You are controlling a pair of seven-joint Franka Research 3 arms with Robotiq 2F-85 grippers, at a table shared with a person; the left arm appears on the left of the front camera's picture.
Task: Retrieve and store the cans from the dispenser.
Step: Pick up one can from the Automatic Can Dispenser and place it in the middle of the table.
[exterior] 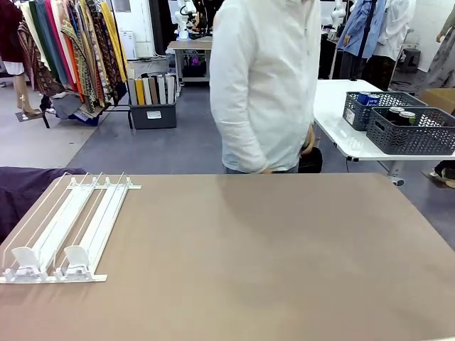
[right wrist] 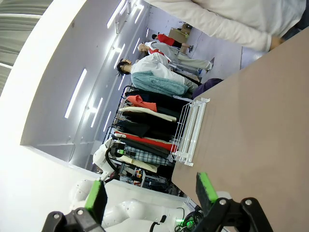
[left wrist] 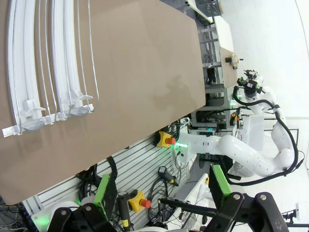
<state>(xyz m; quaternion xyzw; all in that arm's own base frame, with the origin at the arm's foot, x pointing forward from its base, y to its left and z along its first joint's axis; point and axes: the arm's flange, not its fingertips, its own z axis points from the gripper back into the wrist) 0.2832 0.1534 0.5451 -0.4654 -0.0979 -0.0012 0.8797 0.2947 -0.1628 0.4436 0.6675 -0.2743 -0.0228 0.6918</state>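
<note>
In the front view, the dispenser (exterior: 67, 231) is seen lying empty at about eight o'clock on the table (exterior: 284, 256), its low end turned toward the robot so cans would roll within reach. The cans (exterior: 398, 114) are kept in dark baskets (exterior: 409, 131) on a far table at two o'clock.

In the left wrist view, the left gripper (left wrist: 159, 186) is held wide apart, gripping nothing, the dispenser (left wrist: 48, 63) at eleven o'clock.

In the right wrist view, the right gripper (right wrist: 152, 191) is likewise spread and empty.
</note>
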